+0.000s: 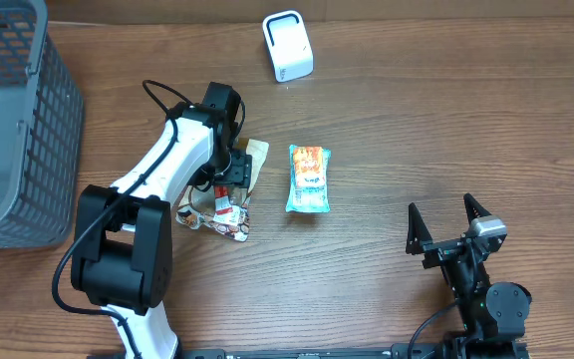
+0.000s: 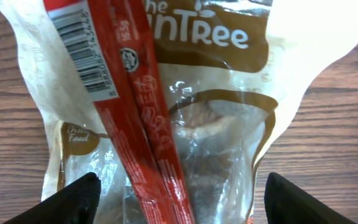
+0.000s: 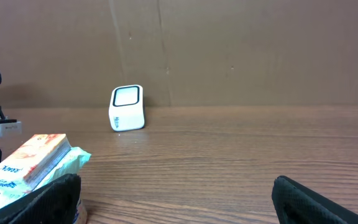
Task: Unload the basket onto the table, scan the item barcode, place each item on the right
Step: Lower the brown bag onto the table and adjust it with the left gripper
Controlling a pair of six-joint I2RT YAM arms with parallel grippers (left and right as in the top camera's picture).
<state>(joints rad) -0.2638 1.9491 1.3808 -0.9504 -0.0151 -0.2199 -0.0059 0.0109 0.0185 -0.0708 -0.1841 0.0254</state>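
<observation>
A clear and brown snack bag lies flat on the wooden table. A slim red stick packet lies on top of it, its white barcode label facing up. My left gripper hangs just above them, open, with one black finger on each side of the bag and nothing pinched. From overhead, the left gripper covers most of the bag. The white scanner stands at the far edge. My right gripper rests open and empty at the near right.
An orange and teal packet lies mid-table, also seen at the left of the right wrist view as the packet. A grey mesh basket fills the left edge. The scanner stands before a brown wall.
</observation>
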